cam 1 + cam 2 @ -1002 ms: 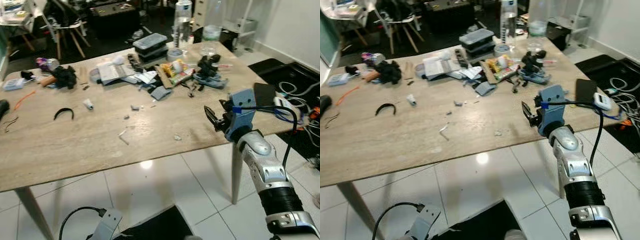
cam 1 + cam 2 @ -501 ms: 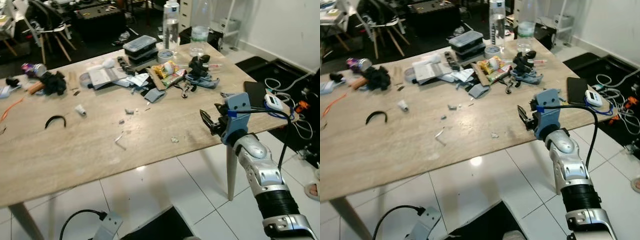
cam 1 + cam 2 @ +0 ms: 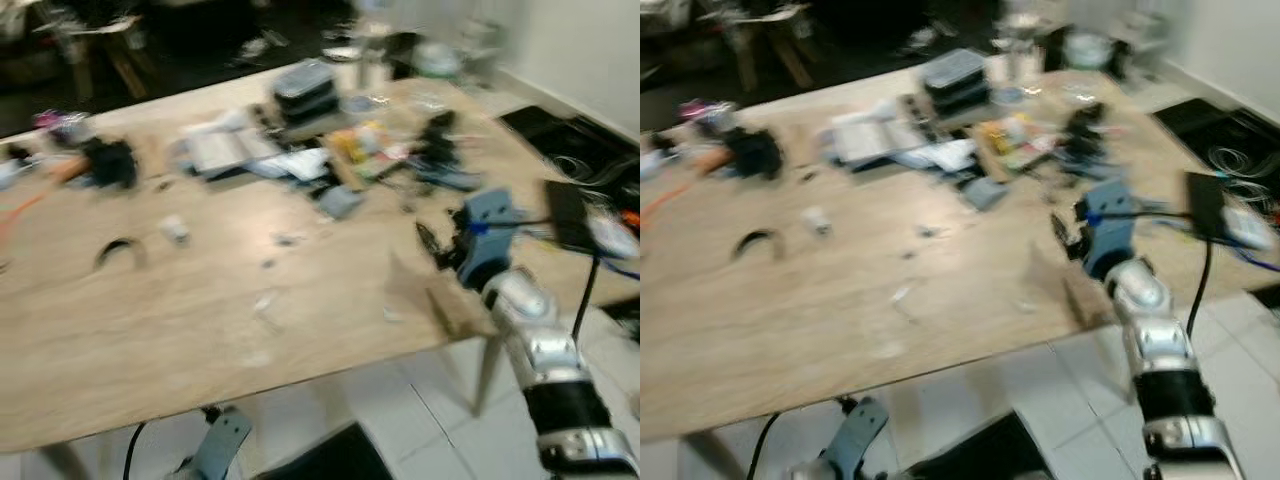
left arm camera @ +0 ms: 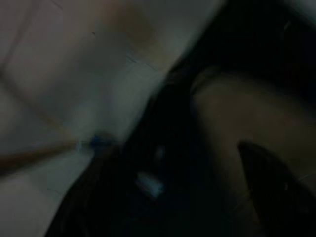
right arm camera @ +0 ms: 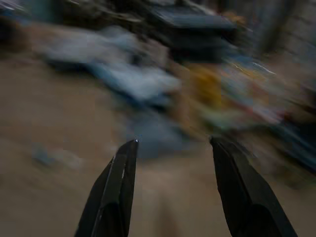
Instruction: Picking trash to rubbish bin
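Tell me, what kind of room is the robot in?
Probably a lived-in home room used for work or hobbies. A long wooden table is strewn with papers, stacked black containers and small scraps, on a white tiled floor. The right gripper reaches over it, fingers open.

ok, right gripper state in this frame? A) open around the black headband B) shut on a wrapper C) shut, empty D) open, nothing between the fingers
D: in the right wrist view the right gripper has its two black fingers spread well apart, with only blurred wooden table showing between them, and it hovers above the table edge in the head views.
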Available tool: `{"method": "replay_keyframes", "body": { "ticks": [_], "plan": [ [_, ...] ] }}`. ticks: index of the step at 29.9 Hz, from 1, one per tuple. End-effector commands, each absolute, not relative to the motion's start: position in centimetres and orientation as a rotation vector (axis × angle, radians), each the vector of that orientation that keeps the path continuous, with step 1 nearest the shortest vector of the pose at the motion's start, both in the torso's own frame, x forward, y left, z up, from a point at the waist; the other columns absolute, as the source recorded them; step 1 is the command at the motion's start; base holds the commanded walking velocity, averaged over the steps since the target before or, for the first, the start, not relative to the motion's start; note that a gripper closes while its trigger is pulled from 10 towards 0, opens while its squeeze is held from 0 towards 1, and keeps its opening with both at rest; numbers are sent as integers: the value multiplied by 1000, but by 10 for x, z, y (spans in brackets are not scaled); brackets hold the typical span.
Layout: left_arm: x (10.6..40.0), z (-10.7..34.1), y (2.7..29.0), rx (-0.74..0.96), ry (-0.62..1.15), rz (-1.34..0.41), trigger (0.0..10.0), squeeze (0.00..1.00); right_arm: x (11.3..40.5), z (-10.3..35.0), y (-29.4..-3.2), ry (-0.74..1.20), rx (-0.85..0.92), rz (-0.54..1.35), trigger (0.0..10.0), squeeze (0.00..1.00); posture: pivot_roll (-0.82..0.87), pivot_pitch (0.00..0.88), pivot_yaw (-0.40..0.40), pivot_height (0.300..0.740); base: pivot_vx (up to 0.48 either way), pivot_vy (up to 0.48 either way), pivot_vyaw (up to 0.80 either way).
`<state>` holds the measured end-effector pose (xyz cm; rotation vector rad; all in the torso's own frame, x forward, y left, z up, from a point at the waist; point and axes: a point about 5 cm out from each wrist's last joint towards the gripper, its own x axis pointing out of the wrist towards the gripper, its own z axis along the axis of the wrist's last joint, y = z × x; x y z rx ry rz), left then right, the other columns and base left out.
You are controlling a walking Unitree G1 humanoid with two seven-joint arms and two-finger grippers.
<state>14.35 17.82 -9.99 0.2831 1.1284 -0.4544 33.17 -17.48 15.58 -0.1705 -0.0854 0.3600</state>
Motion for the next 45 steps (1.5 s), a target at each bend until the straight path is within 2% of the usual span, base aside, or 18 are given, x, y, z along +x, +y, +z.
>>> {"method": "replay_keyframes", "body": {
  "ticks": [1,15,25,33,34,35,36,45],
  "plan": [
    [132,-104,178,287,1173,-466,10000,0,329,154,-185,-81,-181,336,10000,0,-161,41,57,740,307,0,0],
    [130,-105,174,260,1179,-492,10000,0,330,148,-196,-33,-215,248,10000,0,-163,46,57,740,61,0,0],
    [129,-105,174,252,1185,-505,10000,0,336,144,-210,8,-261,140,10000,0,-160,59,61,740,0,-430,0],
    [125,-106,174,240,1191,-508,10000,0,338,142,-220,31,-290,71,10000,0,-155,66,62,740,0,0,0],
    [125,-106,174,239,1191,-510,10000,0,339,143,-222,26,-296,61,10000,694,-155,66,62,740,0,0,0],
    [125,-106,174,238,1191,-511,10000,0,339,143,-223,22,-300,56,10000,694,-155,66,62,740,0,0,0],
    [125,-106,174,238,1190,-513,10000,0,339,144,-224,18,-305,50,10000,1000,-155,71,64,740,0,0,0],
    [123,-106,174,245,1187,-531,10000,0,344,148,-221,-20,-232,112,10000,1000,-143,101,78,740,0,0,0]
  ]
}}
